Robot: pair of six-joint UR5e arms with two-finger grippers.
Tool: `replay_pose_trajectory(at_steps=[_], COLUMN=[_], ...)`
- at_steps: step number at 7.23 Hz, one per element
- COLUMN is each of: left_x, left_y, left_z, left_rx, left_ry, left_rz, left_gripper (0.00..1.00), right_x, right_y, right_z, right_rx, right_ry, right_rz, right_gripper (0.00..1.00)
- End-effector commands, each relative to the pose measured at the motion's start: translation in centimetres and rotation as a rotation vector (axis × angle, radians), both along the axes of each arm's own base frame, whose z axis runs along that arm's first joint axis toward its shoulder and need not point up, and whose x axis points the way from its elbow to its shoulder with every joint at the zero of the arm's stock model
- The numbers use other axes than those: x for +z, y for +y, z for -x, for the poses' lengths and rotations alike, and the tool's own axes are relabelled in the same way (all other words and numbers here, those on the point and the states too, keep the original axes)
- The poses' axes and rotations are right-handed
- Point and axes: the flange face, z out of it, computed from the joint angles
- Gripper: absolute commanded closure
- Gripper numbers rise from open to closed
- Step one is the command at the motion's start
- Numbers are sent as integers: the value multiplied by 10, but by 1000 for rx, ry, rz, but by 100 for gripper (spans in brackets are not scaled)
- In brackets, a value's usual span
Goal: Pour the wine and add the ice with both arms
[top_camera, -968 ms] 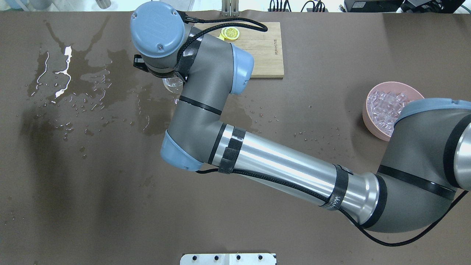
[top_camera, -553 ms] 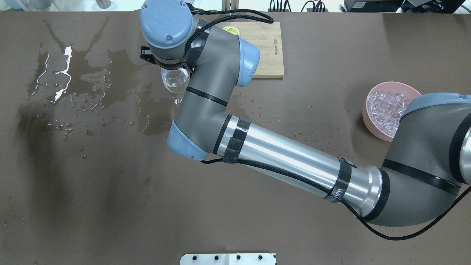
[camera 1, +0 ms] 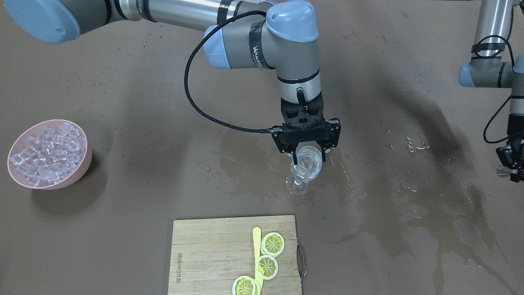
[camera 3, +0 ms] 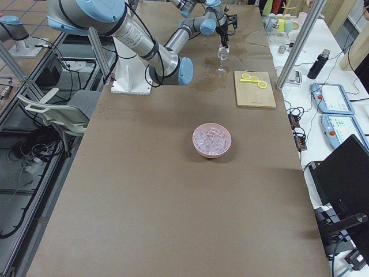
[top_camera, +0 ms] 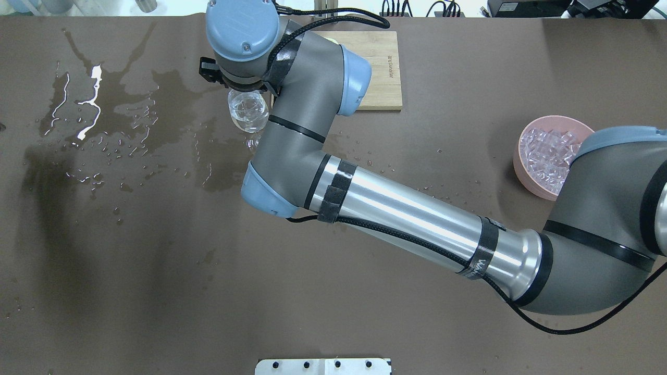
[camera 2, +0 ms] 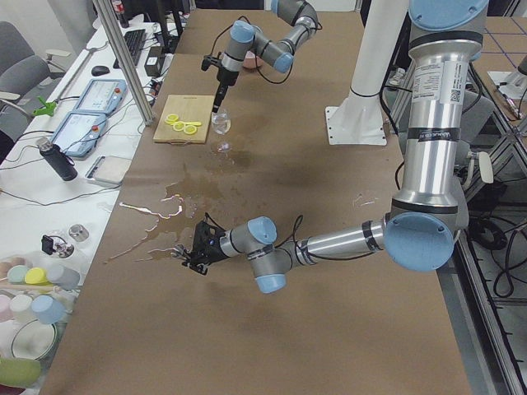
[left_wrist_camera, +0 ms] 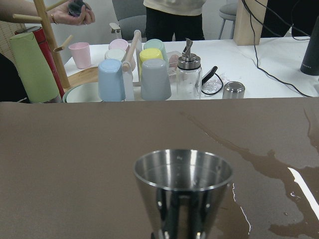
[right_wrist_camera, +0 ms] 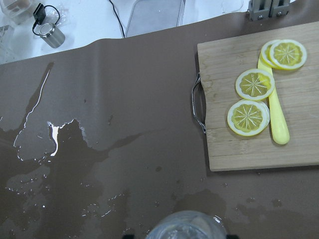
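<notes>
A clear wine glass [camera 1: 303, 170] stands on the wet brown table, also seen from overhead [top_camera: 249, 112]. Clear contents glint in its bowl; I cannot tell ice from wine there. My right gripper [camera 1: 308, 157] hangs open just above the rim, one finger on each side, and the glass rim [right_wrist_camera: 187, 226] shows at the bottom of the right wrist view. The ice [camera 1: 45, 153] fills a pink bowl [top_camera: 523, 166]. My left gripper [camera 1: 509, 171] hovers low over the table, shut on a steel jigger [left_wrist_camera: 182, 199], which it holds upright.
A wooden cutting board [camera 1: 204, 254] with lemon slices [camera 1: 272, 243] and a yellow knife lies beside the glass. Wet stains and puddles [top_camera: 88, 104] spread over the table's left half. Past the table's left end stand cups [left_wrist_camera: 109, 79], a bottle and a person.
The right arm's wrist has moved toward the far edge and slightly right in the overhead view, uncovering more of the glass. The glass stays in place.
</notes>
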Motion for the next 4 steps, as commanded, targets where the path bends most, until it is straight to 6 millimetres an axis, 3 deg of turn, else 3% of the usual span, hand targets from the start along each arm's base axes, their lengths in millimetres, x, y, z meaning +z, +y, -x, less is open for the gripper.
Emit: replay_pose_trajectory(at_steps=[1,2,3,4], left_x=[5,3,1,1], left_y=[2,2,1,-1], left_z=[-19,-28,-31,-32], left_rx=[30,44,46,45], left_ry=[-4,-3,3,10], left_rz=[10,4,-9,-21], left_gripper=[83,83,83,82], right_x=[-10,5,46,96], right_y=[-18,-38,-62,-82], right_z=[-30,-58,-94,-147], right_rx=[-23,-37,-46,-67], right_ry=[-33,-25,9,41], right_rz=[10,2,-25,-54], right_gripper=[0,0,0,0])
